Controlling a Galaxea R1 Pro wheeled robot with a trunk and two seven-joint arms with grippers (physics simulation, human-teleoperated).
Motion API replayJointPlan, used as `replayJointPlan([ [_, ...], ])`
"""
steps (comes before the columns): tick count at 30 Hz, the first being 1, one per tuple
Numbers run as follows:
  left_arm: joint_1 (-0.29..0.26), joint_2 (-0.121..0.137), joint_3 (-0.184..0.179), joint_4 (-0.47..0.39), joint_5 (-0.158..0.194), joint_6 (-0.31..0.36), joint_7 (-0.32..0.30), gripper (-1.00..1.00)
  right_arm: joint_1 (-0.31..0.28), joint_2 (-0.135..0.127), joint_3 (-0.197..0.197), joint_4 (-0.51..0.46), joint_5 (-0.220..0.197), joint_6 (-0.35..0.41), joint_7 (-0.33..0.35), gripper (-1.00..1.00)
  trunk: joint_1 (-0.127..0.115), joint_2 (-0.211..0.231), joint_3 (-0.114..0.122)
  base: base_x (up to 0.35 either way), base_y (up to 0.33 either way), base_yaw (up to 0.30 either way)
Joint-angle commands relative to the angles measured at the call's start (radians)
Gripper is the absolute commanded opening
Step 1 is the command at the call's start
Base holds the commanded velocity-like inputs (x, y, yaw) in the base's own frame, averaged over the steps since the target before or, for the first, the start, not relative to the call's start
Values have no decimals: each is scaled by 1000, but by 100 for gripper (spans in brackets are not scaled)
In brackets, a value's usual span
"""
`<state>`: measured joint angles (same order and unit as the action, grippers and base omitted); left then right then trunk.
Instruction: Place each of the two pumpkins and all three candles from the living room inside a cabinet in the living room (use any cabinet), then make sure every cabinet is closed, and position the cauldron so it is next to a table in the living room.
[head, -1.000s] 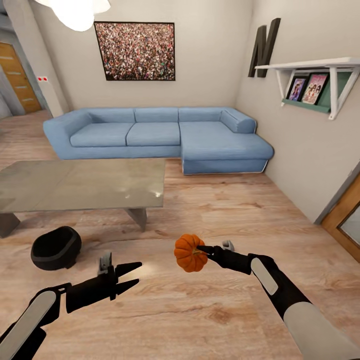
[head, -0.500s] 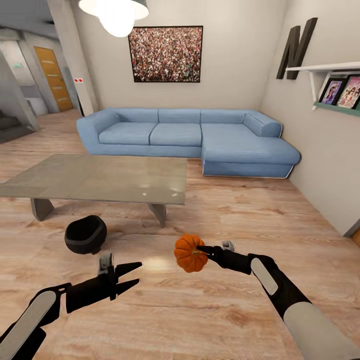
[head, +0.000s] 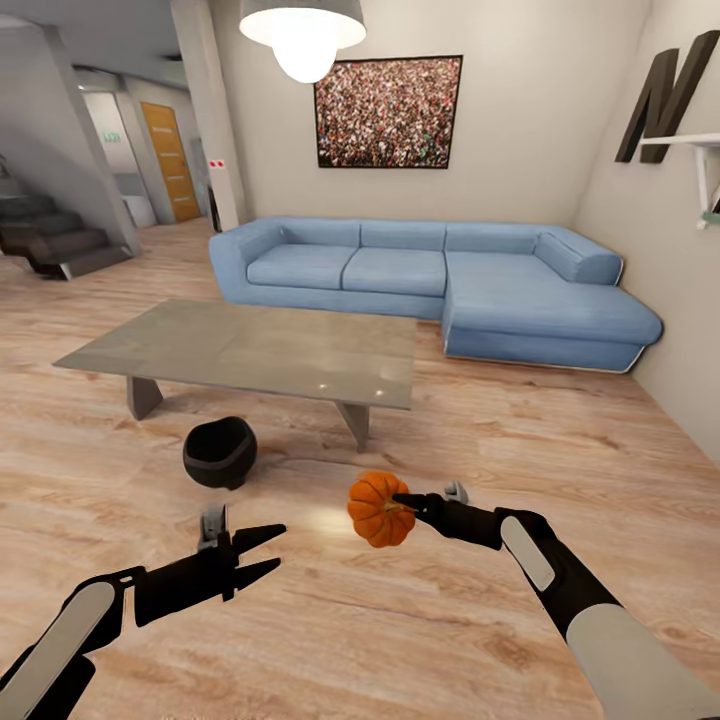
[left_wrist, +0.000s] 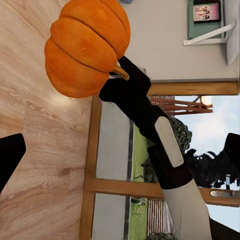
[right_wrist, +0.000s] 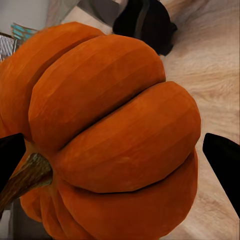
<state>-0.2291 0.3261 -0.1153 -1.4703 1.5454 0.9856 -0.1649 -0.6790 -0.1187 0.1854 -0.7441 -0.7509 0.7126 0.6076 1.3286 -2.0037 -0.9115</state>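
My right gripper (head: 404, 498) is shut on an orange ribbed pumpkin (head: 379, 509), held above the wooden floor by its stem end. Close up, the pumpkin (right_wrist: 110, 135) sits between both fingertips (right_wrist: 222, 167), and the left wrist view catches the pumpkin (left_wrist: 85, 47) too. My left gripper (head: 266, 553) hangs open and empty to the pumpkin's left. The black cauldron (head: 220, 452) stands on the floor just in front of the low glass-topped table (head: 250, 348). The cauldron (right_wrist: 145, 22) appears beyond the pumpkin. The candles and the cabinet are out of view.
A blue corner sofa (head: 430, 280) lines the far wall behind the table, under a framed picture (head: 388, 111). A ceiling lamp (head: 302, 28) hangs above. Stairs (head: 55, 240) and a hallway lie at the far left. Open wooden floor surrounds both arms.
The whole view has swung left, so table, cauldron and sofa sit further right in the picture. Both arms and the held pumpkin keep the same pose.
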Motion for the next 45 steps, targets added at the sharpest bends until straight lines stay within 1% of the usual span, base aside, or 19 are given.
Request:
replayJointPlan([
  [1,-1,0,-1,1,-9,0,-10,100,-1,-1,2,-1,-15,7,-1,-100,0,0,0,0,0,253],
  [19,-1,0,-3,1,-8,1,-10,100,-1,-4,2,-1,-15,7,-1,-100,0,0,9,0,0,253],
  [33,-1,1,7,-2,-3,2,-16,100,-1,-2,3,-1,-14,7,-2,-100,0,0,16,0,0,253],
  [37,-1,1,6,-4,-2,2,-16,100,-1,-2,7,-1,-14,8,-2,-100,-15,28,30,0,0,255],
  [41,-1,1,6,-4,-2,2,-16,100,-1,-2,39,-1,-14,7,-2,-100,-31,56,44,0,0,263],
  [45,-1,1,6,-4,-2,2,-16,100,-1,-2,51,-1,-14,7,-2,-100,-46,84,57,0,0,268],
])
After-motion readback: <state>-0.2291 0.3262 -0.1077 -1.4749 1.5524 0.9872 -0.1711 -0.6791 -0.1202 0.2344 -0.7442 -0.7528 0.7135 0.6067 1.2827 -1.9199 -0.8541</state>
